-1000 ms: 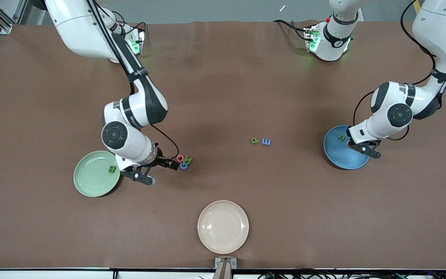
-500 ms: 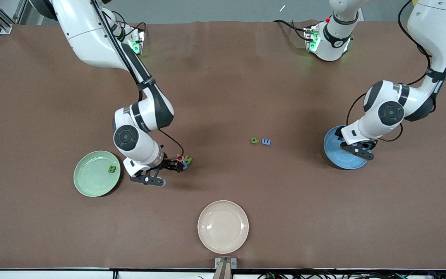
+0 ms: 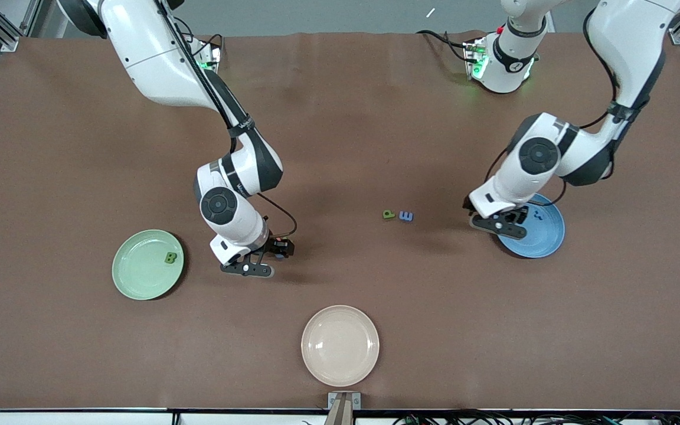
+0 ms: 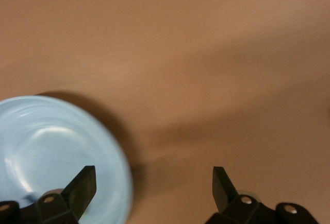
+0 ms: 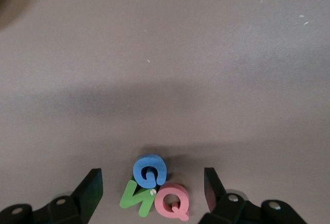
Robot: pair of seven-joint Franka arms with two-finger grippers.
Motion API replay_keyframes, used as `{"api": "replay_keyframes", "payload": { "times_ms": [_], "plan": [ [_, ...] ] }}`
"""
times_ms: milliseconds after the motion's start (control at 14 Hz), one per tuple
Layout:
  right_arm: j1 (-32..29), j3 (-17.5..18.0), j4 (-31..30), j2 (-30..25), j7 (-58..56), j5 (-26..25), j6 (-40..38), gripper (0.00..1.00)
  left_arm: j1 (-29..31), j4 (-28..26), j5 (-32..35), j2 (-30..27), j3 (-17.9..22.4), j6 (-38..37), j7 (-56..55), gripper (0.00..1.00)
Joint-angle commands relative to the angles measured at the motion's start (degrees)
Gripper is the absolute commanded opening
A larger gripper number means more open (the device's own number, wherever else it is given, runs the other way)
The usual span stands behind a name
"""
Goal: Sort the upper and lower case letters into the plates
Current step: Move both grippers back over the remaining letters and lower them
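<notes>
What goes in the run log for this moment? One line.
left gripper: open, over sky blue plate rim | right gripper: open, over G-N-Q cluster | mint green plate: holds B

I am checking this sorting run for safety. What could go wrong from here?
1. The blue G, green N and red Q lie touching each other between the open right claw's fingers, so closing may grab two letters or flick one away.
2. The open left claw hangs at the blue plate's rim; going lower could nudge the plate.
</notes>
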Motion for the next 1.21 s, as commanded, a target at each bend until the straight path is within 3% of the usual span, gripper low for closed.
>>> {"api": "replay_keyframes", "payload": {
  "times_ms": [0,214,571,786,1143],
  "plan": [
    [0.97,-0.54,-0.73,0.37,0.26,-0.85,1.43,0.88,-5.97,4.82,0.28,4.57,0.11,-1.06,-7.66,0.99],
    [1.32,-0.62,-0.73,1.33,0.43,-0.94,2.04,0.84,-10.99,8.16,0.89,8.7,0.37,-1.06,-12.33,0.99],
    [1.76,-0.8,-0.73,2.04,0.52,-0.94,2.83,0.75,-14.43,12.03,0.98,13.54,0.46,-0.97,-14.09,0.99],
    [1.85,-0.8,-0.73,2.48,1.31,-0.94,3.27,0.73,-18.72,12.83,1.33,14.69,3.96,-0.62,-17.26,0.99],
    [1.85,-0.8,-0.73,2.83,1.31,-0.94,3.89,0.7,-20.32,12.92,1.42,15.22,5.21,-0.45,-17.88,0.85]
  ]
}}
